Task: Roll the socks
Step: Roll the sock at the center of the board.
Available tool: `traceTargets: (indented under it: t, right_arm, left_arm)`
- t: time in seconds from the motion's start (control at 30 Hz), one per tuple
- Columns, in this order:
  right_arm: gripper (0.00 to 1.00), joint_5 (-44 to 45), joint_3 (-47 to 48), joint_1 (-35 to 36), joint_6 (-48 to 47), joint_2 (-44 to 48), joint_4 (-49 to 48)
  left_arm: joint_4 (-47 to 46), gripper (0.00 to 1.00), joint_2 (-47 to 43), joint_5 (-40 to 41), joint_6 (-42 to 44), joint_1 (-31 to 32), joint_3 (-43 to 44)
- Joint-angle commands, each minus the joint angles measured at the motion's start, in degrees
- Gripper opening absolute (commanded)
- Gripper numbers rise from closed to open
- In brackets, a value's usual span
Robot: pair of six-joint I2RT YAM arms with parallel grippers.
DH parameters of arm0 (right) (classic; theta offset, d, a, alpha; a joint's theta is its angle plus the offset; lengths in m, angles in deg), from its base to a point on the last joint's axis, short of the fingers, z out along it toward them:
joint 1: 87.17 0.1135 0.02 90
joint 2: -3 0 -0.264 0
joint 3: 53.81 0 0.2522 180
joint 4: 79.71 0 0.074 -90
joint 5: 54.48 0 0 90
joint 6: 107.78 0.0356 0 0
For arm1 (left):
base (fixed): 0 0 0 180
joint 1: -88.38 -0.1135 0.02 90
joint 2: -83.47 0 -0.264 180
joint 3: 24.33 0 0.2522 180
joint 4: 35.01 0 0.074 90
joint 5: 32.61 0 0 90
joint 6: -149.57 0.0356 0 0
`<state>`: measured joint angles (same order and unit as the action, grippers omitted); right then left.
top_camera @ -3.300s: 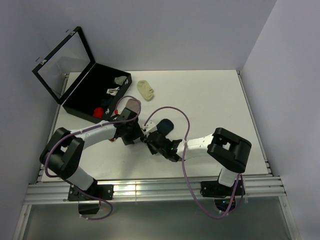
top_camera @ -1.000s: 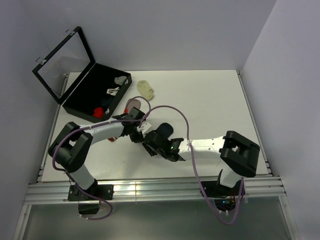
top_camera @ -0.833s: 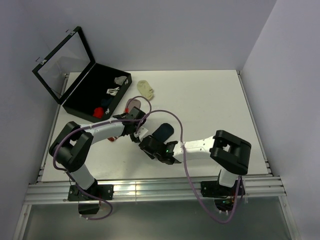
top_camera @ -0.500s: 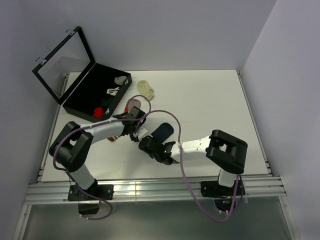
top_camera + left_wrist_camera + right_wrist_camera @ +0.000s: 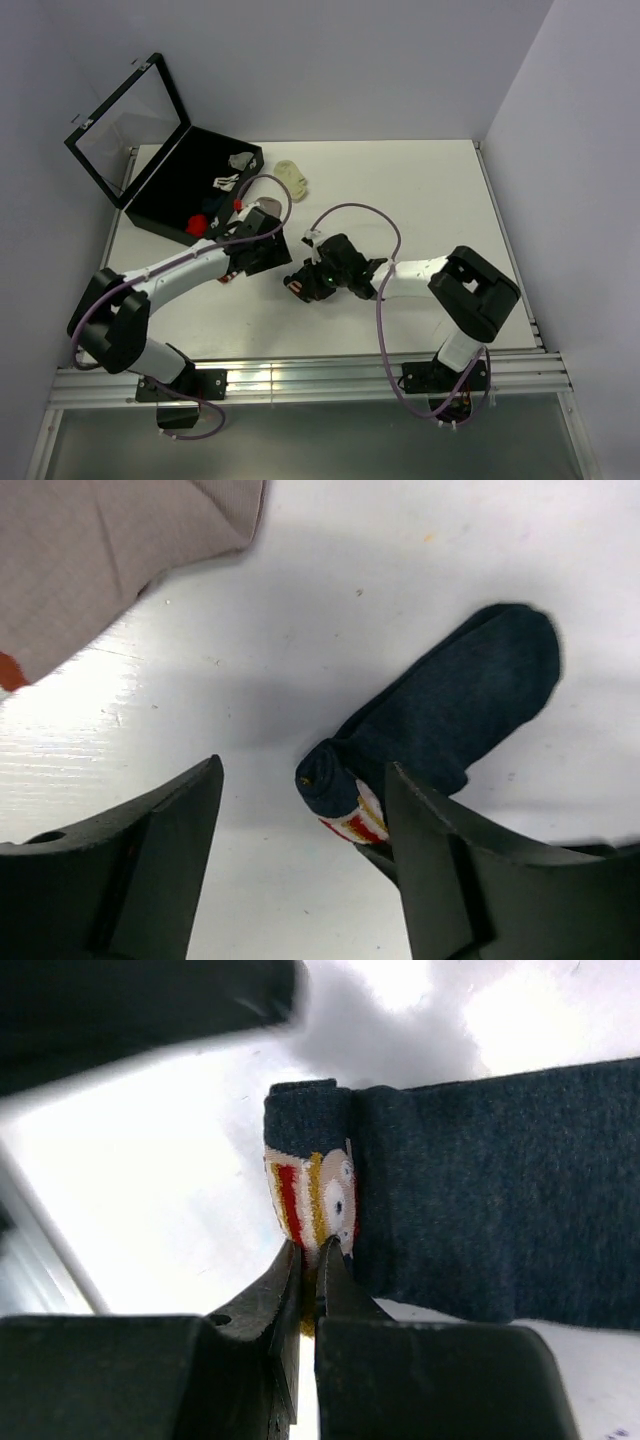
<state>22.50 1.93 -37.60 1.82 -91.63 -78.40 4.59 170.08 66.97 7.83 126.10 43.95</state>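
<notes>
One navy sock [image 5: 450, 705] is seen lying on the white table [image 5: 330, 600] between the two grippers. Its toe end [image 5: 520, 650] lies flat and its patterned cuff [image 5: 305, 1195] is turned over into a short, tight roll. The right gripper [image 5: 312, 1252] is clamped on that cuff, its fingers pinched nearly together over the red, yellow and white stripes. The left gripper [image 5: 300, 778] is spread wide with the roll framed between its fingers, and nothing is gripped.

The knit is judged to be light, soft and limp. A loosened roll would likely spring open, and the smooth tabletop may let the fabric slide rather than turn. The best hold is judged to be across the rolled end, with all layers pinched together.

A pinkish sock [image 5: 110, 550] is seen apart, at the corner of the left wrist view.

No brand, label or readable writing is found. Only coloured stripes and a cartoon-like face with dark pupils are made out on the cuff.
</notes>
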Motion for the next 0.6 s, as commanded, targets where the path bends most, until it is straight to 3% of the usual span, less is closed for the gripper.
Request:
traceTargets:
  t: [0.0, 0.2, 0.57]
  right_arm:
    - [0.0, -15.3, -2.0, -3.8, 6.3, -0.6, -4.3]
    - [0.0, -27.2, -2.9, -8.9, 15.5, -6.1, -12.8]
    - [0.0, -34.9, -5.2, -14.7, 28.0, -14.9, -25.6]
  left_arm:
    - [0.0, 0.73, -4.8, 3.2, -0.7, 0.1, -1.7]
    - [-3.4, 0.77, -8.4, -0.3, -3.1, 0.3, -7.2]
    - [-12.5, 0.76, -7.0, -6.5, -6.9, 0.7, -13.2]
